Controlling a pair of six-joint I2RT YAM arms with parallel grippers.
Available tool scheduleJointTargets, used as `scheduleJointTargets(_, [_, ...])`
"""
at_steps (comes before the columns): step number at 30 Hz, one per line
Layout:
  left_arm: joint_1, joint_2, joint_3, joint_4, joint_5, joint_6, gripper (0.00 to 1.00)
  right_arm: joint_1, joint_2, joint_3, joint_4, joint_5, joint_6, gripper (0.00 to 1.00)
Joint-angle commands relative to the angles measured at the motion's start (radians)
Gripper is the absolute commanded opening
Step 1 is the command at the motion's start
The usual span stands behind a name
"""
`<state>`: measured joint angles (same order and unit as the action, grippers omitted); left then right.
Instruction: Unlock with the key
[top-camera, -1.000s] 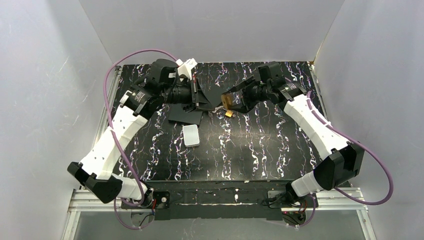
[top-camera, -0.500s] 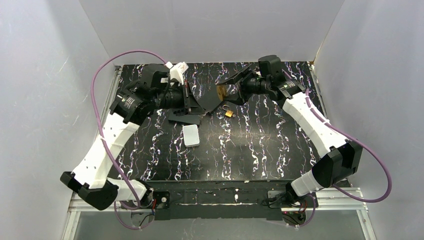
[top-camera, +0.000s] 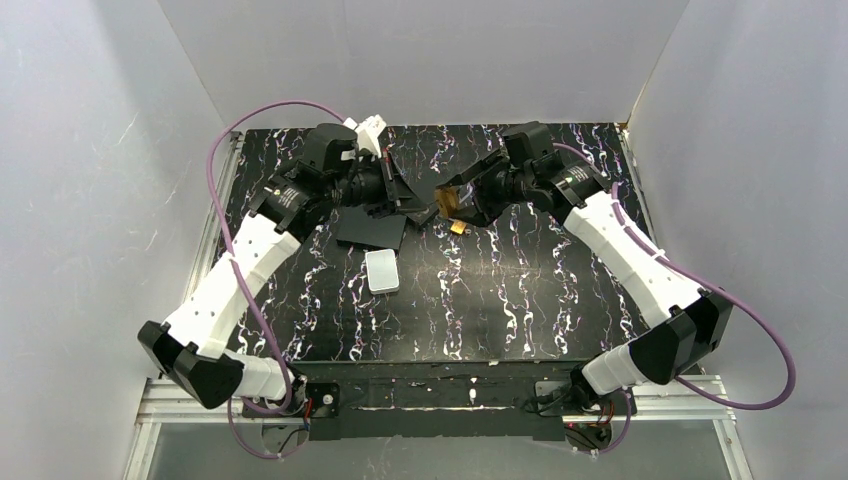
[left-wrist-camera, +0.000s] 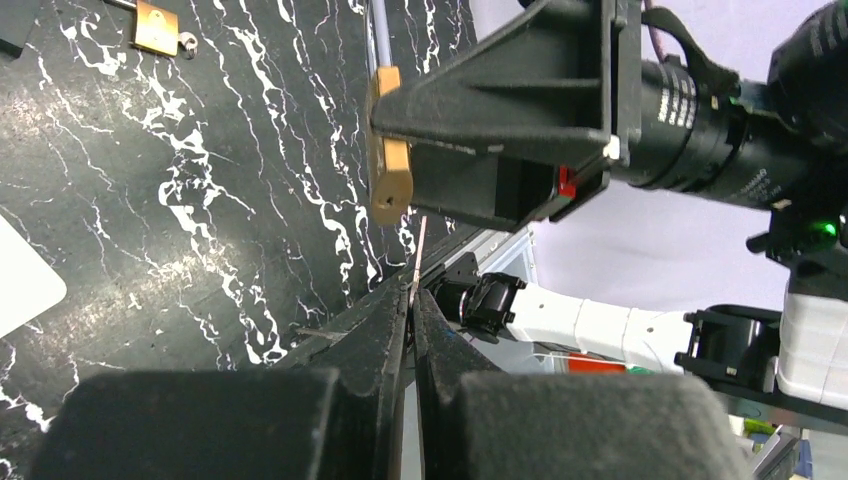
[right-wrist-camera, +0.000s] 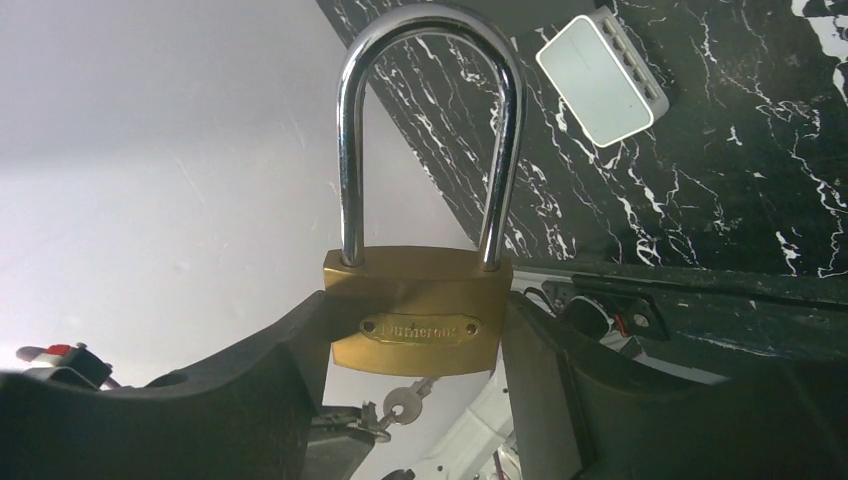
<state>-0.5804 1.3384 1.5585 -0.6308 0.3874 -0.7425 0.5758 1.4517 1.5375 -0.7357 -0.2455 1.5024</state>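
Note:
My right gripper (right-wrist-camera: 420, 312) is shut on the brass body of a padlock (right-wrist-camera: 420, 320), whose silver shackle (right-wrist-camera: 430, 30) is closed and points away from the wrist. From above, the padlock (top-camera: 449, 203) hangs over the table's far middle. My left gripper (left-wrist-camera: 411, 295) is shut on a thin key (left-wrist-camera: 418, 250), seen edge-on. The key's tip is just short of the bottom edge of the padlock (left-wrist-camera: 390, 170). In the right wrist view the key (right-wrist-camera: 405, 402) sits just under the lock's underside. It is not in the keyhole. The left gripper (top-camera: 425, 213) meets the lock from the left.
A small brass padlock (top-camera: 459, 227) lies on the black marbled table (top-camera: 520, 300) under the held lock. A white box (top-camera: 381, 270) lies left of centre, with a black pad (top-camera: 371, 230) behind it. White walls close in the back and sides.
Half a second ago the two grippers had drawn apart, the right one raised and back. Now they have come together again, key tip just short of the lock's bottom. Both grips are unchanged.

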Motion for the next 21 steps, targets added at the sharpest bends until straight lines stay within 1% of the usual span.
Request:
scheduleJointTargets(1, [0.004, 0.018, 0.002, 0.071, 0.022, -0.029, 0.00, 0.004, -0.037, 0.082, 0.028, 0.036, 0.028, 0.01])
scheduleJointTargets(5, [0.004, 0.024, -0.005, 0.075, 0.026, -0.016, 0.00, 0.004, -0.031, 0.094, 0.009, 0.044, 0.036, 0.01])
scheduleJointTargets(8, [0.004, 0.024, 0.000, 0.068, 0.034, 0.033, 0.00, 0.004, -0.018, 0.117, -0.028, 0.053, 0.035, 0.01])
scheduleJointTargets(12, [0.004, 0.015, 0.008, 0.058, 0.030, 0.142, 0.00, 0.004, -0.001, 0.152, -0.078, 0.065, 0.032, 0.01])
scheduleJointTargets(16, [0.004, 0.005, 0.018, 0.016, -0.028, 0.241, 0.00, 0.004, 0.009, 0.170, -0.089, 0.064, 0.035, 0.01])
scheduleJointTargets(18, [0.004, 0.007, 0.019, 0.006, -0.036, 0.242, 0.00, 0.004, 0.006, 0.164, -0.070, 0.063, 0.035, 0.01])
scheduleJointTargets(21, [-0.005, 0.005, 0.001, 0.056, -0.014, 0.213, 0.00, 0.004, 0.000, 0.145, -0.047, 0.060, 0.049, 0.01])
